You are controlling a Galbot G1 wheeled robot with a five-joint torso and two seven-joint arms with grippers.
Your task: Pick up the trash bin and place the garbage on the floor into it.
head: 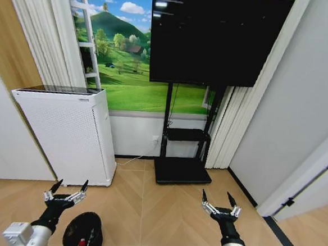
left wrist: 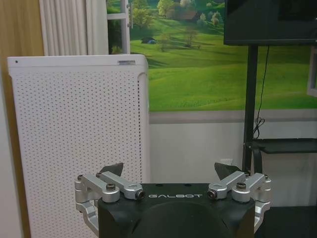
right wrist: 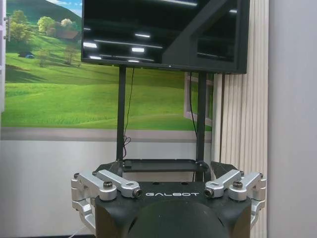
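The trash bin (head: 83, 231), a small round black mesh basket, stands on the wooden floor at the bottom left of the head view. Inside it lies garbage (head: 81, 243), a small red piece beside a pale one. My left gripper (head: 69, 190) (left wrist: 169, 171) hangs open and empty high in the air, up and to the left of the bin in the head view, pointing at the white appliance. At the same height to the right, my right gripper (head: 217, 201) (right wrist: 163, 171) is also open and empty, facing the TV stand.
A tall white perforated appliance (head: 67, 133) stands against the wall at the left. A black TV (head: 215, 36) on a stand with a flat base (head: 182, 170) sits straight ahead. Bare wooden floor (head: 146, 212) lies between the grippers. A grey wall closes the right side.
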